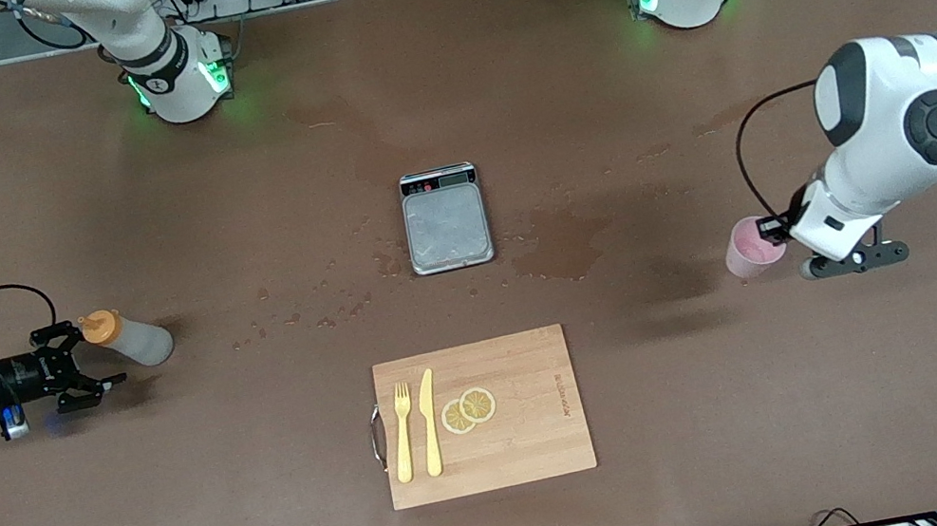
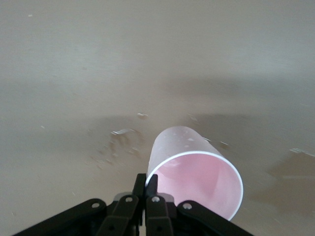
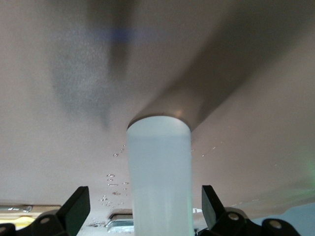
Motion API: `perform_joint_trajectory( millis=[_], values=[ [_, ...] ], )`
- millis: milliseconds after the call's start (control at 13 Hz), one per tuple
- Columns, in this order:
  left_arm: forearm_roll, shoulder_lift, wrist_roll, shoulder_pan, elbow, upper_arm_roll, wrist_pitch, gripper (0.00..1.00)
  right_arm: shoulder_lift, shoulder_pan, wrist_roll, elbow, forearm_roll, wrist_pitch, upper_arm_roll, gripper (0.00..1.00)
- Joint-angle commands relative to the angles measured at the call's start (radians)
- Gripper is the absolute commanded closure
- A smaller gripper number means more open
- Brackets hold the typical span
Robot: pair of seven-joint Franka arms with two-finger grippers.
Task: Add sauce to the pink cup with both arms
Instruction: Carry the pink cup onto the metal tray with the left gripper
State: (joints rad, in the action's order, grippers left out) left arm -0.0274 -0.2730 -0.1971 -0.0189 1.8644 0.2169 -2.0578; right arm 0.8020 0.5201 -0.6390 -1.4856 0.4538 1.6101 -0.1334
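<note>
The sauce bottle (image 1: 135, 339) stands upright toward the right arm's end of the table, its orange cap on top. That gripper is open. In the right wrist view the whitish bottle (image 3: 160, 172) stands between the spread fingers (image 3: 76, 204) with a gap on each side, and my right gripper (image 3: 143, 196) is not touching it. The pink cup (image 1: 751, 248) is about upright toward the left arm's end of the table. My left gripper (image 1: 777, 232) is shut on its rim, one finger inside and one outside, as the left wrist view shows (image 2: 146, 184) on the cup (image 2: 197, 172).
A grey scale (image 1: 445, 219) stands at mid-table with wet stains (image 1: 562, 248) beside it. Nearer the front camera lies a wooden cutting board (image 1: 537, 434) with a yellow fork (image 1: 402, 429), a knife (image 1: 430, 419) and two lemon slices (image 1: 467, 410).
</note>
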Motion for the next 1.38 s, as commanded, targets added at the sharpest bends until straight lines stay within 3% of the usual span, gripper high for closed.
perform_joint_trajectory(
  millis=[0,231,615,1000,1308],
  values=[
    [-0.014,0.003,-0.114,0.0,-0.048,0.1,0.071,1.0,0.023,0.014,-0.016,0.008,0.029,-0.039,-0.015,0.0],
    [-0.023,-0.015,-0.243,0.02,-0.083,0.166,0.071,1.0,0.049,0.014,0.016,0.007,0.029,-0.052,-0.015,0.0],
    [-0.023,-0.025,-0.592,0.218,-0.093,0.179,0.071,1.0,0.075,0.012,0.022,0.007,0.031,-0.068,-0.015,0.0],
    [-0.025,-0.066,-0.836,0.381,-0.136,0.179,0.048,1.0,0.08,0.011,0.007,0.01,0.031,-0.07,-0.017,0.58],
    [-0.023,-0.121,-0.944,0.453,-0.137,0.177,-0.039,1.0,0.075,0.008,-0.033,0.021,0.031,-0.091,-0.023,0.61]
  ],
)
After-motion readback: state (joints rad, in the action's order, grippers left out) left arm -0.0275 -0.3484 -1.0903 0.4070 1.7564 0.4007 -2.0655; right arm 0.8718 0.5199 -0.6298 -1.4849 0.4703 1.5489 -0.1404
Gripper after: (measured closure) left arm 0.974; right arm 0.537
